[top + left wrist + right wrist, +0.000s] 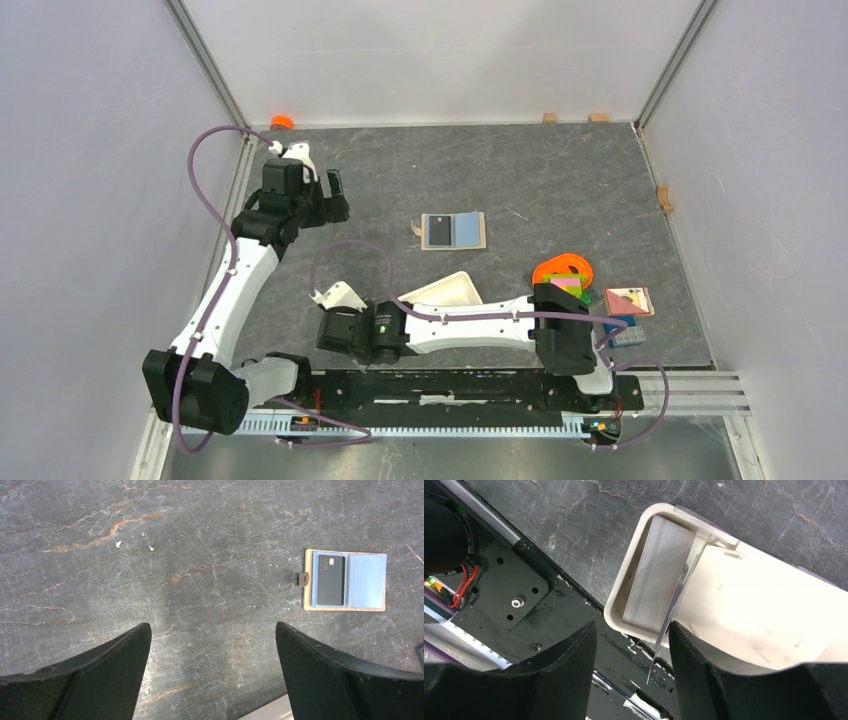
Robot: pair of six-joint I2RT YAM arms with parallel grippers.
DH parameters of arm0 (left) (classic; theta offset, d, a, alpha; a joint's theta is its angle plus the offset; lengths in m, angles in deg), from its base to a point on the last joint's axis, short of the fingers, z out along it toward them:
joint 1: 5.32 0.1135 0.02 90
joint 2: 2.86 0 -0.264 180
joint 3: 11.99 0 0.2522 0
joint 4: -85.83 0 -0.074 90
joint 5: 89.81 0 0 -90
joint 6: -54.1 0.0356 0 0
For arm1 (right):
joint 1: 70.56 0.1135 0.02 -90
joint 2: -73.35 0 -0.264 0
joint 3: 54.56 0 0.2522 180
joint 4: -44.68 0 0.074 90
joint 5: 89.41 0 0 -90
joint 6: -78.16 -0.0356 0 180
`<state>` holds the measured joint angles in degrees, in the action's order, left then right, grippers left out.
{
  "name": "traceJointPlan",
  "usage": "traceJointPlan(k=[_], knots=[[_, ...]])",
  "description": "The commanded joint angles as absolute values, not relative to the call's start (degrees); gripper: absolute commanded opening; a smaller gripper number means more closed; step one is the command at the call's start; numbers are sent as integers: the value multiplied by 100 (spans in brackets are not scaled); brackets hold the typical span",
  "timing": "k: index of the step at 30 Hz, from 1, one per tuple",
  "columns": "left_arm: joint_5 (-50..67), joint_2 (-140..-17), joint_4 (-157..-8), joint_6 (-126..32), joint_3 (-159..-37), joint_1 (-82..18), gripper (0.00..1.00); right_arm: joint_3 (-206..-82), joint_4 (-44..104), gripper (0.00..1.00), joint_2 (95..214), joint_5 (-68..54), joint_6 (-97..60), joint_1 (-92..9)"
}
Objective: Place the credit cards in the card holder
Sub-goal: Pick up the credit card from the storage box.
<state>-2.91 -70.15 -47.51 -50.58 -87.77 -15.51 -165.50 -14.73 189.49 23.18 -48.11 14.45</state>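
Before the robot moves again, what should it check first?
1. Right gripper open: ok, its fingers are apart.
2. Thin card between the fingers: ok, it stands on edge in the gap, close to one finger.
3. Finger touching that card: cannot tell.
4. White tray in reach: ok, its end with the stack of cards sits right under the right gripper.
5. Tan wallet open: ok, it lies flat with a black card in one pocket, and the other blue side is bare.
6. Left gripper out of the way: ok, it is open, holds nothing and is off to the side of the wallet.
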Motion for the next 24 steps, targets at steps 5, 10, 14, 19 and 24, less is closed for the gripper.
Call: traceJointPlan(k=[5, 10, 14, 19, 24], knots=[[-429, -6890, -4877, -4891, -8763, -1525, 100, -16287, -1220, 54, 18368, 2502, -5005, 1425], [-429, -6902, -4877, -4891, -8762, -1526, 100, -16186, -1178, 50, 18230, 2531, -5024, 1416], [-441, -6899, -4881, -4882, -8754, -1525, 100, -16115, -1174, 40, 18217, 2500, -5038, 1399], [-437, -6912, -4877, -4882, -8758, -1525, 100, -15921, -1118, 49, 18199, 2508, -5057, 1357], [-423, -6912, -4877, -4882, -8754, -1529, 100, -15561, -701, 63, 18180, 2254, -5043, 1205]])
